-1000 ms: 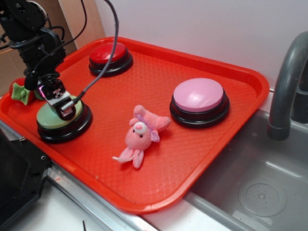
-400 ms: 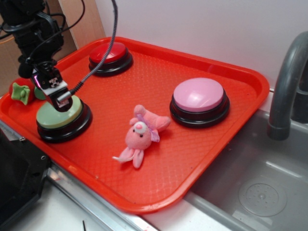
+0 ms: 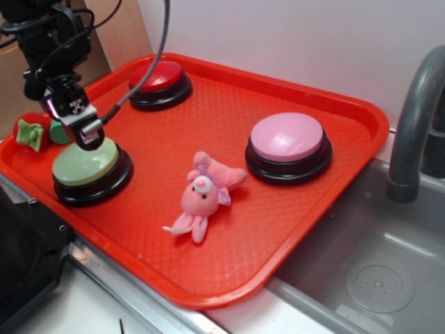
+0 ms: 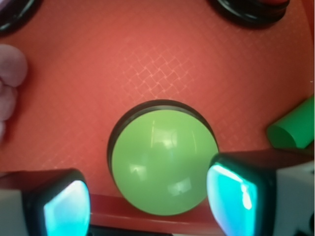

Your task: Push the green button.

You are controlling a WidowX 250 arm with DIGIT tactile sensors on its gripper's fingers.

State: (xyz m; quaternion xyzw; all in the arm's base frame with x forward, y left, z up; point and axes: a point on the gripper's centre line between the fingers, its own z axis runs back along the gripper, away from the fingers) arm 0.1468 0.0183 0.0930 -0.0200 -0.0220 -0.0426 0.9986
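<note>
The green button (image 3: 86, 165) sits at the near left of the red tray (image 3: 292, 229), close to its left rim. The end effector (image 3: 82, 129) hangs just above the button's far edge, apparently not touching it, though that is hard to judge. Its fingers (image 4: 235, 194) are spread, holding nothing. A pink plush toy (image 3: 203, 193) lies mid-tray, right of the button.

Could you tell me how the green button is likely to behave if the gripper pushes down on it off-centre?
The green button sits on a wide, low black base, so it probably won't tip. Its dome looks glossy in the wrist view, so a fingertip may skid toward the rim. The red tray has a textured surface, which likely limits sliding.
</note>
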